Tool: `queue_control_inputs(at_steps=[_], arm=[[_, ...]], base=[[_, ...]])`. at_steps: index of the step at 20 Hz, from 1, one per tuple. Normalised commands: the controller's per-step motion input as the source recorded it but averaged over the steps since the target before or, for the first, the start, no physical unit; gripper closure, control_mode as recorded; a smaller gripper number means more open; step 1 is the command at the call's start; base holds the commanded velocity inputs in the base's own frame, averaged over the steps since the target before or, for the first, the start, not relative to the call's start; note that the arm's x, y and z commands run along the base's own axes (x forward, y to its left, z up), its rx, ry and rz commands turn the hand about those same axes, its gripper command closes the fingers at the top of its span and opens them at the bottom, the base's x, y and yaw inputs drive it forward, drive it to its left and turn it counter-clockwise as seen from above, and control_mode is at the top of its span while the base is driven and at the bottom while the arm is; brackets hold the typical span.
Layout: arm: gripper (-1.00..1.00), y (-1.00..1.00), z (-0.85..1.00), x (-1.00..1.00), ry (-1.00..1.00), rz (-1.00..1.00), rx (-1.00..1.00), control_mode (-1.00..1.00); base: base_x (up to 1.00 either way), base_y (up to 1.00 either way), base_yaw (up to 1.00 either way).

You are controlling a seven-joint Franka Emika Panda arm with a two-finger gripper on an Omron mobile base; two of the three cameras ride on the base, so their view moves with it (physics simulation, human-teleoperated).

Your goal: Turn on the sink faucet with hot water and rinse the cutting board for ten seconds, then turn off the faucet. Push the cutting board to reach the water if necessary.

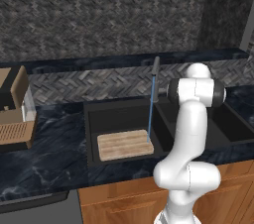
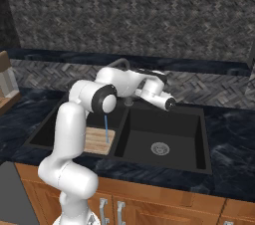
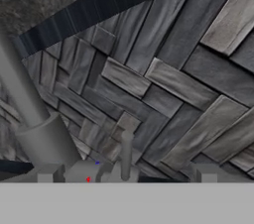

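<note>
The large matte black double-basin sink (image 1: 124,114) holds the light tan rectangular wooden cutting board (image 1: 124,144) flat in its left basin, long axis running along the sink's front edge. The slim dark grey faucet (image 1: 155,77) rises behind the sink's divider; its thin blue water stream (image 1: 150,111) lands on the board's right end. Rinsing seems underway. The gripper (image 3: 126,178), fingers spread wide, sits at the faucet's base; next it must shut the lever.
</note>
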Motion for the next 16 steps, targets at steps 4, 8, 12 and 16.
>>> queue_control_inputs(at_steps=[4, 8, 12, 16], arm=[[-1.00, 0.16, 0.00, 0.00, 0.00, 0.03, 0.00, -1.00], [-1.00, 0.08, 0.00, 0.00, 0.00, 0.05, 0.00, -1.00], [-1.00, 0.09, 0.00, 0.00, 0.00, 0.04, 0.00, -1.00], [-1.00, 0.10, 0.00, 0.00, 0.00, 0.04, 0.00, -1.00]], base=[[0.00, 0.00, 0.00], [0.00, 0.00, 0.00], [0.00, 0.00, 0.00], [0.00, 0.00, 0.00]])
